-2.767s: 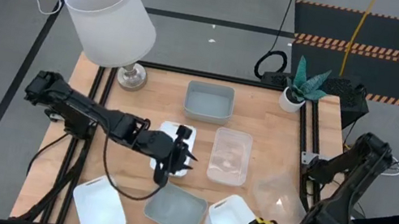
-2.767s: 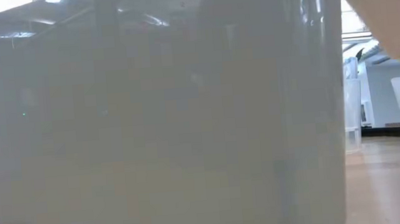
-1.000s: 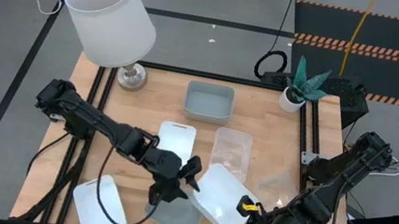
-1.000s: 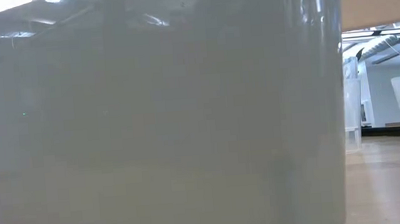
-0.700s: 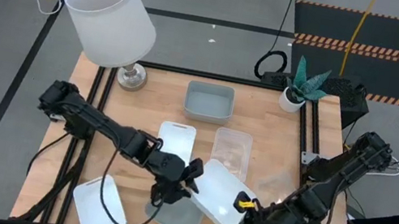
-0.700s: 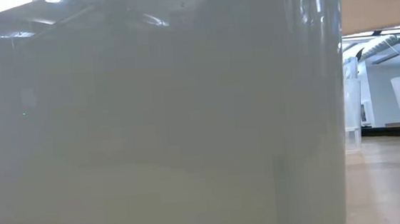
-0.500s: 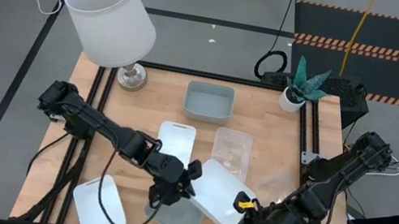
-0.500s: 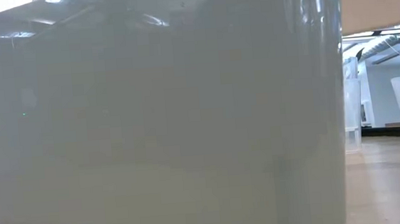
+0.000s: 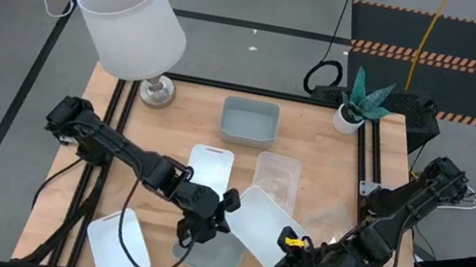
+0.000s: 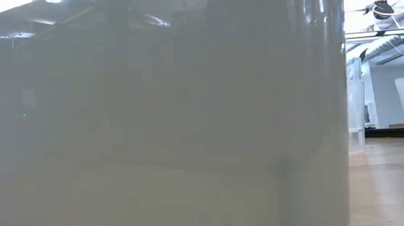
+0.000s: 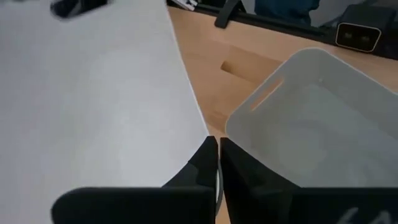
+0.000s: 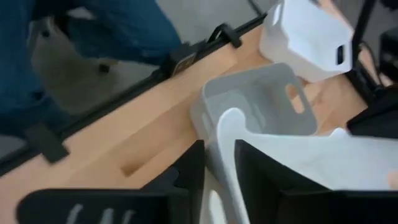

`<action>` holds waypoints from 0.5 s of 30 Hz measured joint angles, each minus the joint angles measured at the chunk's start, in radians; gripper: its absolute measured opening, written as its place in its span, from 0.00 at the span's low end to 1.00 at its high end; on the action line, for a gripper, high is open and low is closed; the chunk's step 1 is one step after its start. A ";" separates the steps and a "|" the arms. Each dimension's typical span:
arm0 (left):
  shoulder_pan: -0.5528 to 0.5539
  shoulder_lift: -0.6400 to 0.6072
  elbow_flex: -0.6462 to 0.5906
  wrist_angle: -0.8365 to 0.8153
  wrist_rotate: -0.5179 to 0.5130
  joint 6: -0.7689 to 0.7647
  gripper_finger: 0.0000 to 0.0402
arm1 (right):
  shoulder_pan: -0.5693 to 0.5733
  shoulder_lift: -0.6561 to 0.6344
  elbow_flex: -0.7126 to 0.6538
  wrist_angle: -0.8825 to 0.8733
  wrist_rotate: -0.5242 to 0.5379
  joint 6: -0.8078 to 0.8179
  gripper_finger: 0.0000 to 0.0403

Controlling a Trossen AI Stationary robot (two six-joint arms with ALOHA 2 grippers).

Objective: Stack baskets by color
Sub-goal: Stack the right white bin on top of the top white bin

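Our left hand (image 9: 222, 211) is clenched on the tilted white basket (image 9: 256, 227); our right hand (image 9: 282, 245) straddles its opposite rim, fingers parted.

1. The high view is evenly and brightly lit from above; the tabletop (image 9: 314, 147) shows warm and clear, with only short, soft shadows under the arms and the lampshade (image 9: 130, 18).
2. The lampshade's white wall looks almost washed out.
3. In the low view a pale basket wall (image 10: 159, 116) close to the lens fills most of the picture, hazy and out of focus, with faint streaks of reflected ceiling light along its top.
4. The room strip beside it is bright, nearly overexposed.
5. The left wrist view is soft; the near white basket (image 11: 93, 99) is a featureless blur.
6. The right wrist view is dimmer and smeared, its background unsharp.
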 joint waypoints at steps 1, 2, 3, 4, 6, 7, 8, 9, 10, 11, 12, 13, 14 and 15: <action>0.000 0.000 0.000 -0.006 0.000 -0.006 0.02 | 0.000 0.000 0.000 0.011 0.014 0.008 0.24; 0.000 0.000 0.000 -0.012 0.000 -0.015 0.02 | 0.000 0.000 0.000 0.021 0.028 0.018 0.26; 0.000 0.000 0.000 -0.014 -0.002 -0.029 0.02 | 0.000 0.000 -0.001 0.030 0.043 0.029 0.29; 0.000 0.000 0.000 -0.015 -0.003 -0.041 0.02 | 0.000 0.000 -0.001 0.039 0.057 0.040 0.31; 0.000 0.000 0.000 -0.020 -0.003 -0.063 0.01 | 0.001 0.000 -0.001 0.064 0.097 0.059 0.37; 0.000 0.000 0.000 -0.025 -0.004 -0.074 0.01 | 0.001 0.000 -0.001 0.077 0.116 0.072 0.39; 0.000 0.000 0.000 -0.030 -0.006 -0.082 0.01 | 0.002 0.000 -0.001 0.089 0.134 0.088 0.42; 0.000 0.000 0.000 -0.034 -0.012 -0.094 0.01 | 0.002 0.000 -0.001 0.103 0.154 0.106 0.45; 0.000 0.000 0.000 -0.036 -0.028 -0.109 0.01 | 0.002 0.000 -0.001 0.120 0.175 0.128 0.48; 0.000 0.000 0.000 -0.037 -0.047 -0.122 0.01 | 0.002 0.000 -0.001 0.134 0.192 0.150 0.50; 0.000 0.000 0.000 -0.038 -0.067 -0.134 0.01 | 0.002 0.000 -0.001 0.144 0.205 0.170 0.53; 0.000 0.000 0.000 -0.041 -0.082 -0.147 0.01 | 0.002 0.000 -0.001 0.150 0.218 0.184 0.55; 0.000 0.000 0.000 -0.046 -0.097 -0.162 0.01 | 0.002 0.000 -0.001 0.154 0.234 0.198 0.57; 0.000 0.000 0.000 -0.050 -0.109 -0.178 0.01 | 0.002 0.000 -0.001 0.157 0.250 0.215 0.58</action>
